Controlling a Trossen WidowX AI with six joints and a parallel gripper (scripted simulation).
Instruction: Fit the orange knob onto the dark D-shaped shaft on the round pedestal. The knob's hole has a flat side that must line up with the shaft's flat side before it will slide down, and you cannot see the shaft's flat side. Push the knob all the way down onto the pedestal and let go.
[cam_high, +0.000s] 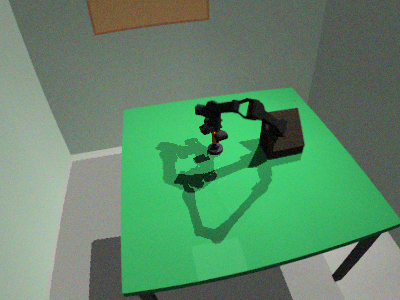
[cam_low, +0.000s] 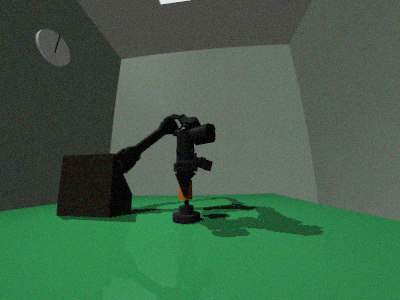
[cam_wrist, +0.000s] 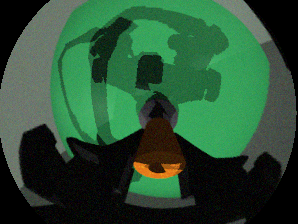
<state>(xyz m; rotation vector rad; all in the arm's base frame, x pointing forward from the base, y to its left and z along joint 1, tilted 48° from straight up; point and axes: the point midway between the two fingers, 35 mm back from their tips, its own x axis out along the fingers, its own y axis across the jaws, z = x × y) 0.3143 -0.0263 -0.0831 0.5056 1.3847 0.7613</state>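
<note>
The orange knob (cam_high: 214, 140) (cam_low: 189, 192) (cam_wrist: 159, 150) is upright between the fingers of my gripper (cam_high: 215, 136) (cam_low: 185, 191) (cam_wrist: 158, 133), which is shut on it. The round dark pedestal (cam_high: 215, 150) (cam_low: 186, 217) stands on the table directly below; part of it shows beyond the knob in the wrist view (cam_wrist: 143, 118). In the exterior view a short piece of the dark shaft (cam_low: 186, 202) shows between the knob's lower end and the pedestal, so the knob is not down on the pedestal. Whether the shaft's tip is inside the hole cannot be told. The shaft's flat side is hidden.
The arm reaches over from its dark box base (cam_high: 286, 135) (cam_low: 86, 185), to the right in the top view. The green table (cam_high: 300, 200) (cam_low: 150, 260) carries the arm's shadows around the pedestal. A clock (cam_low: 52, 47) hangs on the wall.
</note>
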